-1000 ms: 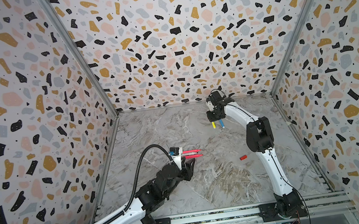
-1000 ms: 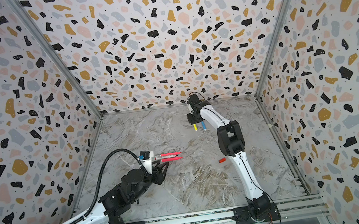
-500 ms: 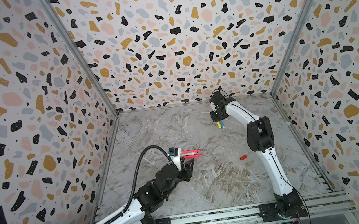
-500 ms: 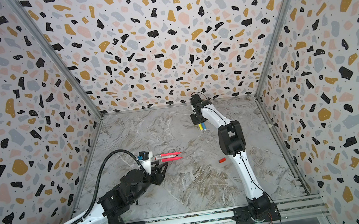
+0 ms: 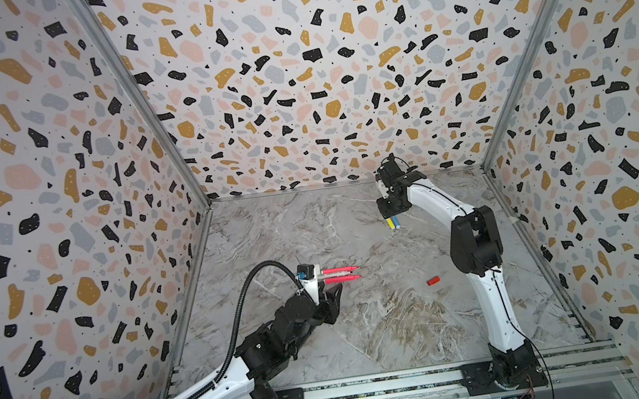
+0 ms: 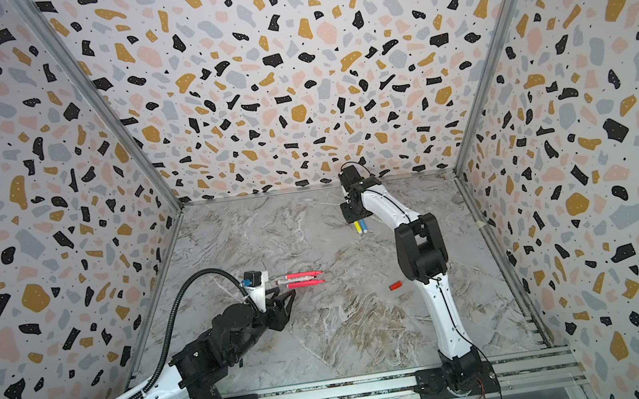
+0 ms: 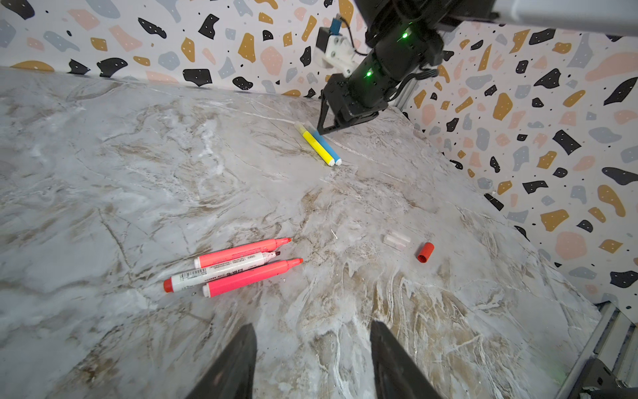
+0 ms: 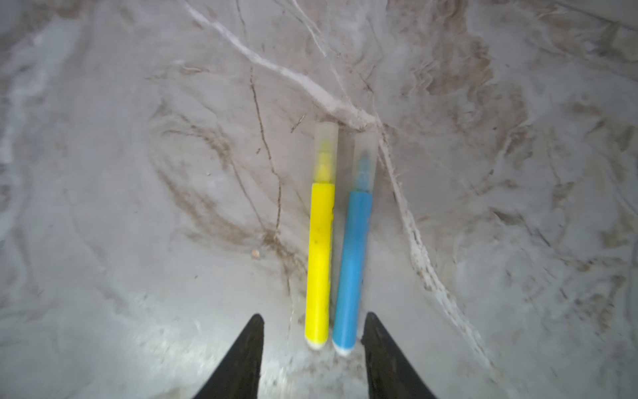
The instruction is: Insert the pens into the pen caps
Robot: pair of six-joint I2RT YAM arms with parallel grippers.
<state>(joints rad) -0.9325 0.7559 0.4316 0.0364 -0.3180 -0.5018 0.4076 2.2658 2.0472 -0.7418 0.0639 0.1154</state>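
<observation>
Yellow pen [image 8: 319,262] and blue pen [image 8: 352,269] lie flat, side by side with a narrow gap between them, far on the counter [image 5: 292,229] and right of centre. Each has a cloudy see-through cap on its tip. In both top views only their near ends show, and the far part is hidden under the right arm [image 5: 431,198]. The right jaws are apart and straddle the pens' blunt ends in the right wrist view, with a clear gap on the yellow side. The blue side is very close and contact there is unclear; nothing is pinched. Two pink pens [image 7: 252,276] with a white pen [image 7: 221,271] between them lie bunched and roughly parallel left of centre. All three are uncapped, their tips pointing right in both top views, and the white pen has a red end plug. The red cap [image 7: 425,252] lies on its side right of centre, near the right arm's dark elbow block and well apart from every pen. Two small clear caps [image 7: 396,240] sit just beside it, not touching it, and are too faint to make out in the top views. The left jaws are moderately wide and empty, just to the near side of the pink bunch, with the left arm [image 5: 209,395] coming in from the near left. Terrazzo walls [image 5: 292,65] surround the counter.
</observation>
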